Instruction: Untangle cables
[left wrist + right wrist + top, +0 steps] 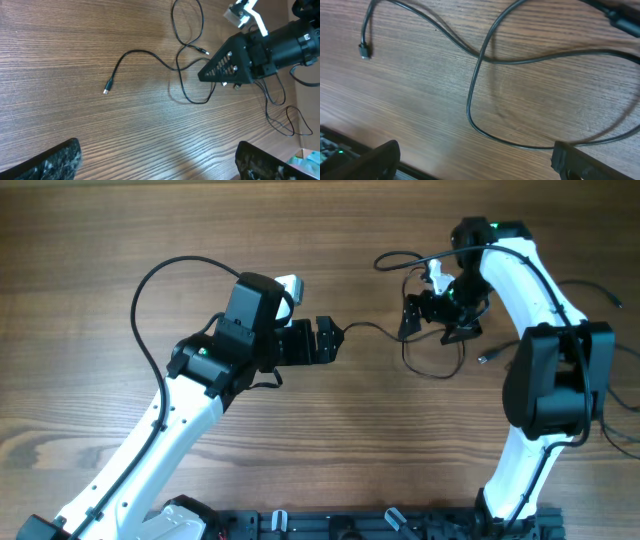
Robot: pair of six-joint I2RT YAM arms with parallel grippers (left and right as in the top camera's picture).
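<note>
The left fingers (pixel 50 162) and the right fingers (pixel 367 160) are spread wide, with nothing held. The cables (pixel 469 105) are laid looped on the surface (pixel 150 230) under the right fingers. A free grey plug (pixel 106 90) is shown clearly only by the wrist views.

Table (pixel 300 240): brown wood-grain top filling the overhead view, with the grain running left to right in darker streaks. In both wrist views the same grain runs slantwise. A pale sheen lies on the wood low in the left wrist view.
Black rail (pixel 380 525): runs along the bottom edge of the overhead view and carries small grey fittings.
Pale surface (pixel 309 100): lies beyond the table's right edge in the left wrist view.
Blue-and-white object (pixel 311 160): at the lower corner, too cropped to identify.
</note>
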